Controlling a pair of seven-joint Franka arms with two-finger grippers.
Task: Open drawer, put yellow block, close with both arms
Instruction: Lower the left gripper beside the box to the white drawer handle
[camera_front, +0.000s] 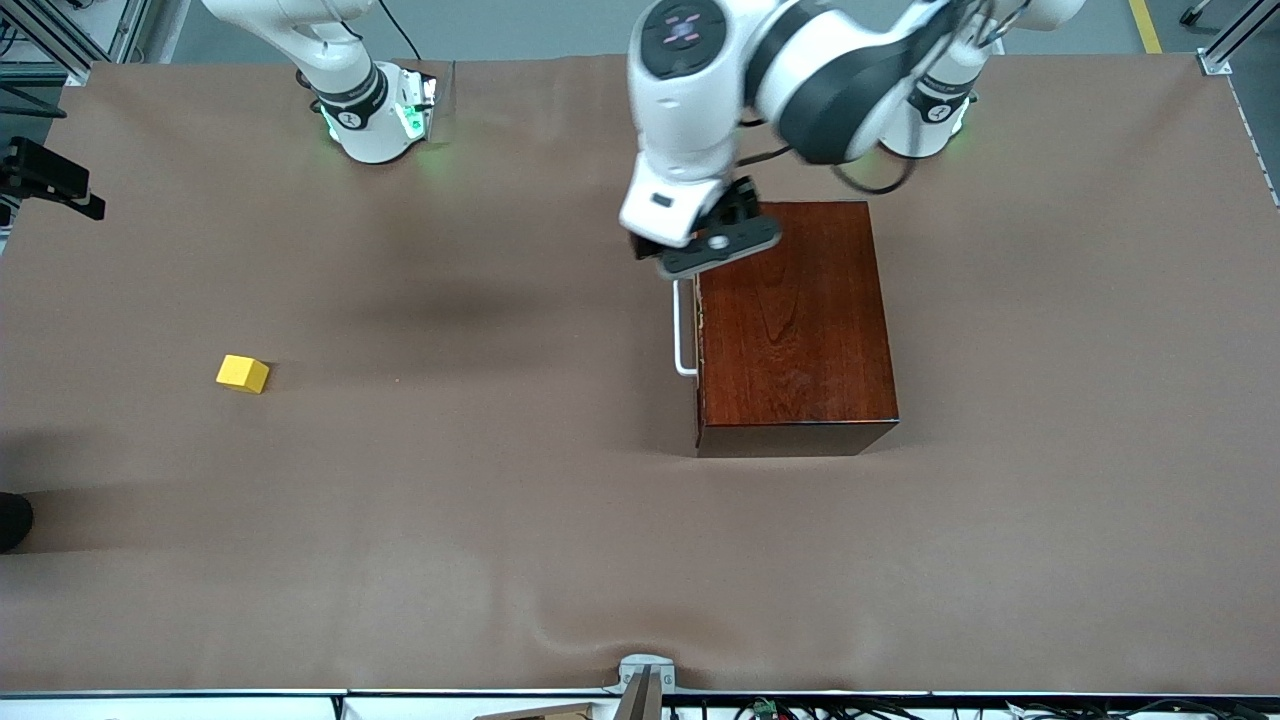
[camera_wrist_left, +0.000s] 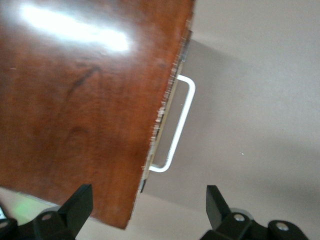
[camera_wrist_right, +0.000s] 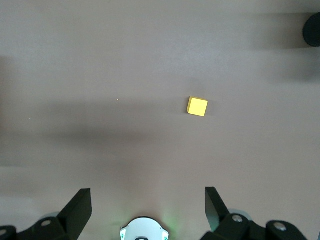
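- Left gripper (camera_front: 708, 262), upper centre of the front view, hangs over the closed drawer's (camera_front: 699, 345) handle (camera_front: 682, 330), fingers (camera_wrist_left: 80, 202) spread, empty.
- Right gripper (camera_wrist_right: 148, 207) waits over bare counter (camera_front: 500, 500), fingers released.
- Yellow block (camera_front: 242, 374) sits at centre-left.

Standing at mid-height of the front frame, toward the left arm's end of the table (camera_front: 500, 560): the wooden box (camera_front: 795, 320), with the drawer (camera_front: 699, 330) sitting shut inside, handle (camera_front: 682, 330) facing the right arm's end. Hovering over the box's upper-frame corner, above the handle: left gripper (camera_front: 715, 240). Lying at similar frame height, well apart toward the right arm's end: yellow block (camera_front: 242, 374).
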